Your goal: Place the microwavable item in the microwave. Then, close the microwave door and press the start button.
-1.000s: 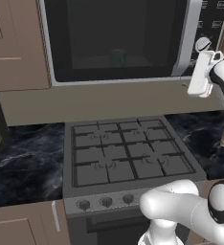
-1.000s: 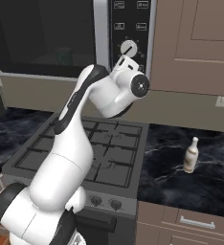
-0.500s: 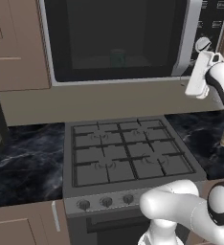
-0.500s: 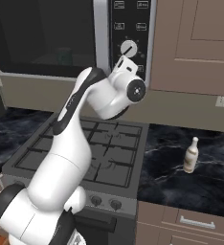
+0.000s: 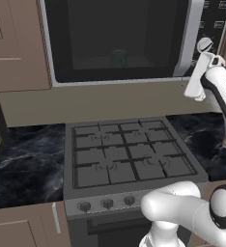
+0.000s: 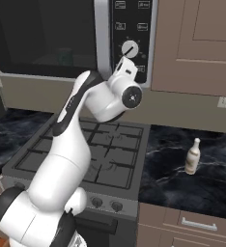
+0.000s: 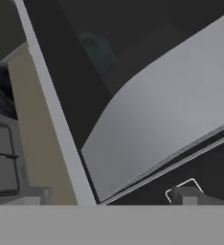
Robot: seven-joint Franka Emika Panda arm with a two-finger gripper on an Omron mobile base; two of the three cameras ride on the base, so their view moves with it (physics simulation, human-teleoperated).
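- Mug (image 5: 118, 57) inside microwave (image 5: 47, 58), behind shut door (image 5: 120, 38).
- Gripper (image 5: 200, 72) empty, jaws wide, just below dial (image 6: 130, 48), right of handle (image 5: 185, 38); start button on panel (image 6: 132, 29) above it.

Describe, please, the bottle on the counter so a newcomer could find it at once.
Start at the stove; on the black marble counter to its right stands the bottle. It is slim and beige, and stands upright alone beneath the brown cabinet.
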